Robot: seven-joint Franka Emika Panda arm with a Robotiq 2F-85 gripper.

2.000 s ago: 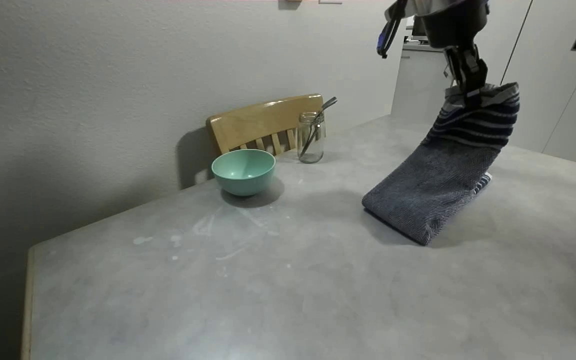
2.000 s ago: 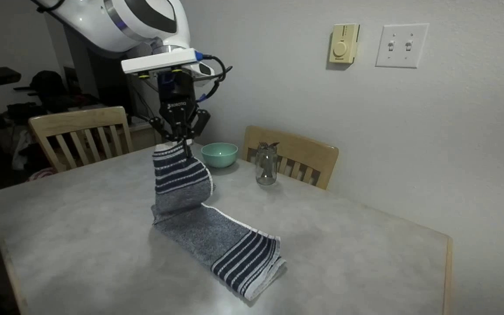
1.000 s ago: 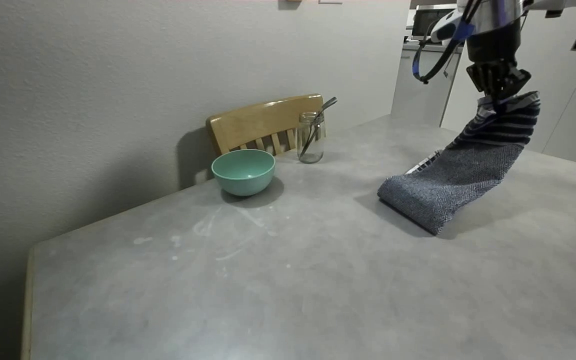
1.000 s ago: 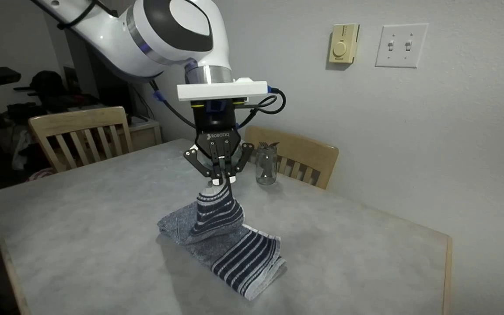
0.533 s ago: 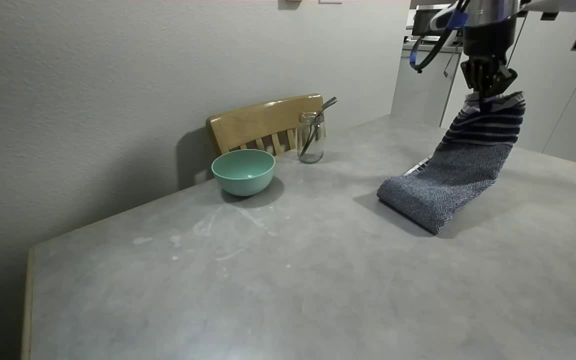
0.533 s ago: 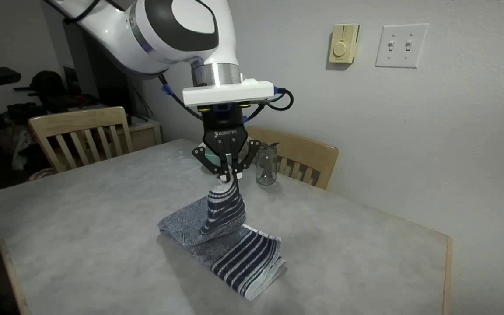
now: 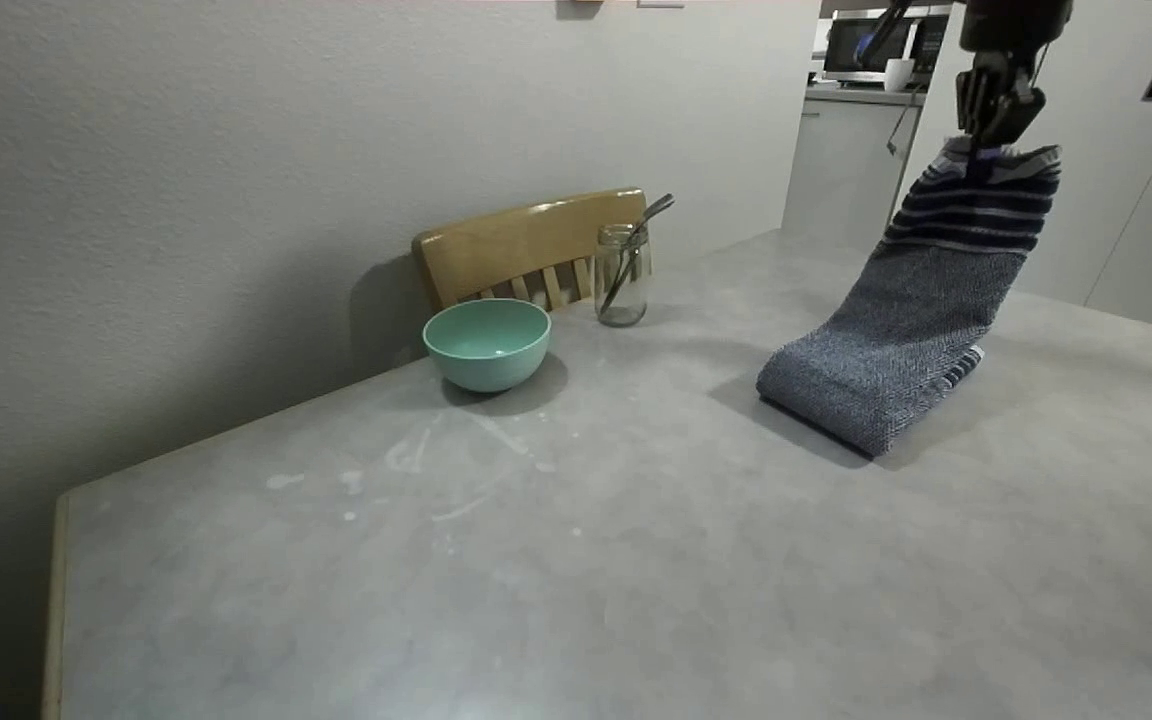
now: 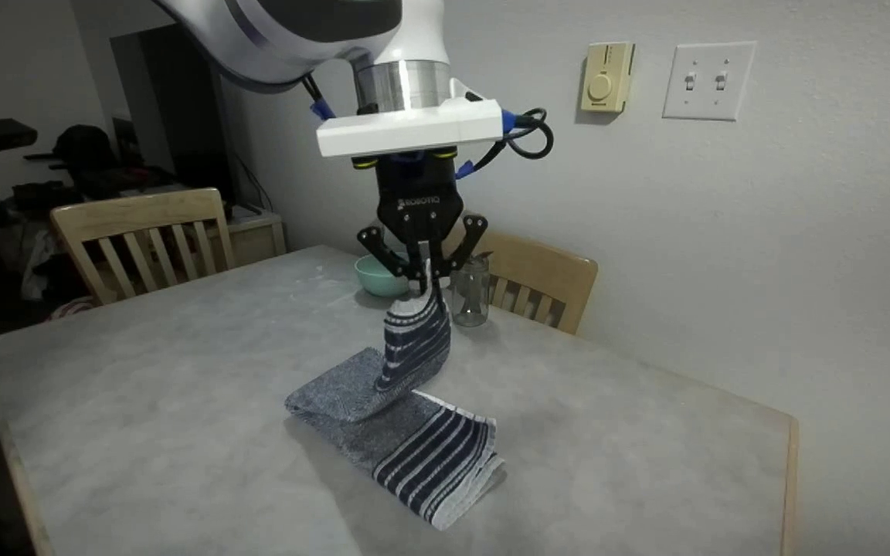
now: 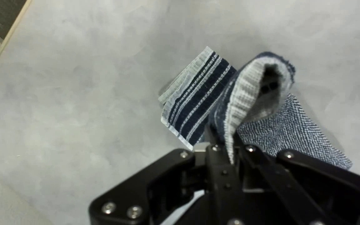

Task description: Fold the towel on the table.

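My gripper (image 8: 428, 292) is shut on one striped end of the towel (image 8: 329, 390), pinching it at the white hem. That end hangs above the table (image 8: 182, 432), and the cloth runs down to a bend resting on the surface. From the bend the lower layer lies flat, its dark, white-striped end spread on the table. In an exterior view the raised part of the towel (image 7: 906, 310) slopes up to my gripper (image 7: 981, 165), hiding most of the lower layer. The wrist view shows the pinched hem curling open beyond my gripper (image 9: 225, 137), above the lower stripes of the towel (image 9: 198, 100).
A teal bowl (image 7: 488, 345) and a glass jar (image 7: 623, 280) with utensils stand near the table's wall side. Wooden chairs (image 8: 144, 232) (image 8: 549, 270) stand at the table edges. A wall with a thermostat (image 8: 607, 77) rises behind.
The gripper swung the held end over towards the lying striped end, dipping lower a second ago. Over the last half second it rose, lifting the held end higher. The lower layer stays put.
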